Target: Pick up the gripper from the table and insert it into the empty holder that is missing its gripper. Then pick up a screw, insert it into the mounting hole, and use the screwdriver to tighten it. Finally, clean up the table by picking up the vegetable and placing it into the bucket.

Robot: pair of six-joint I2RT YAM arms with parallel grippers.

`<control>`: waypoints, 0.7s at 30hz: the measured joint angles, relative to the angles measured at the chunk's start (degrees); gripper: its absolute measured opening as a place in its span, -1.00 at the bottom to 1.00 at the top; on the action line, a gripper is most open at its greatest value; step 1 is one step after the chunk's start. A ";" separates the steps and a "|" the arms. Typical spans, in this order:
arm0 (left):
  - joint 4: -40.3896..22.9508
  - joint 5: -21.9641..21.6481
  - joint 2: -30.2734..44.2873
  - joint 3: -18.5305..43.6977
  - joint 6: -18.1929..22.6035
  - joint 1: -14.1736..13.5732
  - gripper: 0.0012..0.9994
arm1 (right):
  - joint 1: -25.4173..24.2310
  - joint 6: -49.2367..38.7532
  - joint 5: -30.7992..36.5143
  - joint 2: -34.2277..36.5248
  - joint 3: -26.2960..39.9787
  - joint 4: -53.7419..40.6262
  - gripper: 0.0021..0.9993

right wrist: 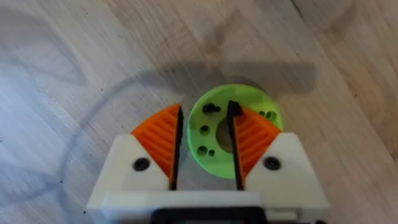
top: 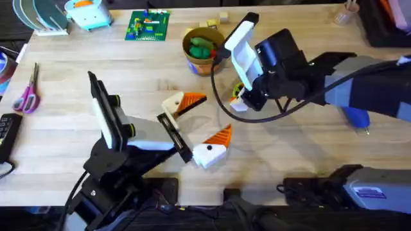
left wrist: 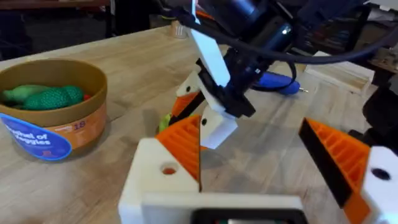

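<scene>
Reaching in from the right, the right gripper [right wrist: 205, 152] hangs over a lime-green disc [right wrist: 211, 134], fingers parted around its near part, just near of the bucket [top: 200, 52]. Left gripper [top: 202, 125] spread wide, grasping nothing; blue screwdriver [top: 356, 117] lies far right on the table [top: 64, 77].

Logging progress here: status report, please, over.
Left gripper open. Right gripper open above flat lime-green plastic disc. Green toy vegetables inside round brown-orange bucket. Blue cylindrical screwdriver lies free.
</scene>
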 joint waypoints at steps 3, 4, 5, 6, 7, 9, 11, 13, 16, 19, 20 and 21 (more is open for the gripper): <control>0.00 0.00 0.01 0.00 0.00 0.00 0.99 | 0.00 0.01 -0.02 -0.13 0.00 0.63 -0.06; 0.00 0.00 0.00 0.00 0.00 0.00 0.99 | 0.00 0.00 -0.02 -0.18 0.02 0.80 -0.04; 0.00 0.00 0.00 0.00 0.00 0.00 0.98 | 0.00 0.00 -0.02 -0.24 0.02 0.86 -0.02; 0.00 0.00 0.00 0.00 0.00 0.00 0.99 | 0.00 0.00 -0.02 -0.25 0.02 0.92 -0.01; 0.00 0.00 0.00 0.00 0.00 0.00 0.99 | 0.00 0.00 -0.02 -0.26 0.04 0.93 -0.01; 0.00 0.00 0.01 0.00 0.00 0.00 0.99 | 0.00 0.00 -0.02 -0.24 0.03 0.88 -0.01; 0.00 0.00 0.00 0.00 0.00 0.00 0.99 | 0.00 0.00 -0.02 -0.27 0.02 0.92 -0.03; 0.00 0.00 0.01 0.00 0.01 0.00 0.99 | 0.00 0.00 -0.02 -0.26 0.04 1.03 -0.07; 0.00 0.00 0.00 0.00 0.01 0.00 0.99 | 0.00 0.00 -0.08 -0.24 0.02 1.40 -0.15; 0.00 0.00 0.00 0.00 0.00 0.00 0.99 | 0.02 0.00 -0.64 -0.27 0.03 1.41 -0.22; 0.00 0.00 0.00 0.00 0.00 0.00 0.99 | 0.02 0.00 -0.70 -0.24 0.04 1.41 -0.25; 0.00 0.00 0.00 0.00 0.00 0.00 0.99 | 0.02 -0.02 -0.85 -0.25 0.04 1.41 -0.31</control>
